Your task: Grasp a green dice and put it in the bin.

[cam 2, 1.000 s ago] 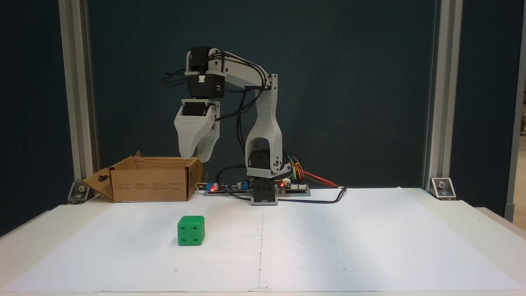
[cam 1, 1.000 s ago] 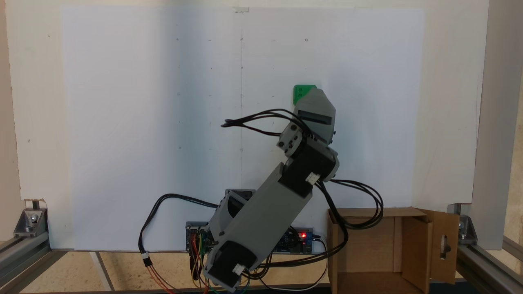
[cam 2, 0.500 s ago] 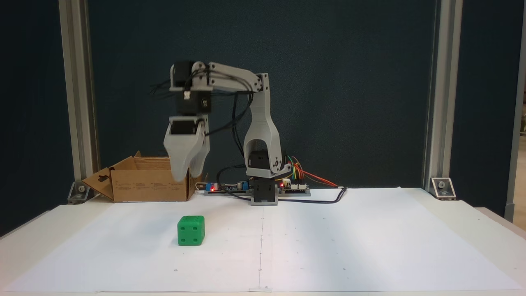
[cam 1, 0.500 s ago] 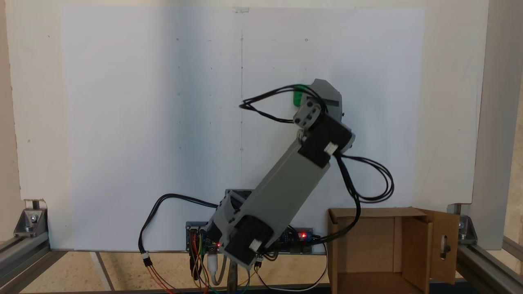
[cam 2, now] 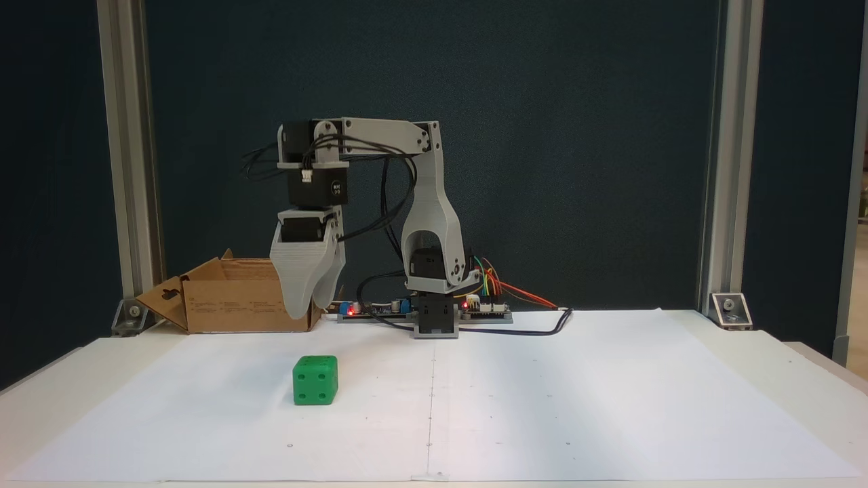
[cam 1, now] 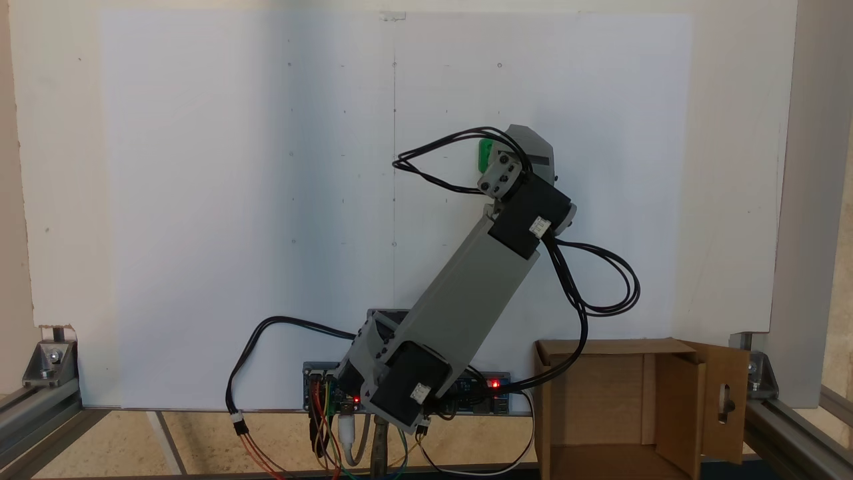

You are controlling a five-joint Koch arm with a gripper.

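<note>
A: From above, the arm (cam 1: 466,293) covers most of the green dice (cam 1: 484,155); the bin (cam 1: 620,400) sits lower right.

B: From the front, the gripper (cam 2: 308,312) hangs above the dice, apart, jaw gap unreadable; bare white paper (cam 2: 576,400) lies rightward.

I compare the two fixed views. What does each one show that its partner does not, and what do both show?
In a fixed view, the green dice shows two full faces with pips, and the gripper hangs clear above the paper, its tips apart. In a fixed view, the bin shows its bare inner floor, and the arm covers most of the dice. Both fixed views share the arm, the dice, the bin with its slotted flap, and the white paper.
</note>
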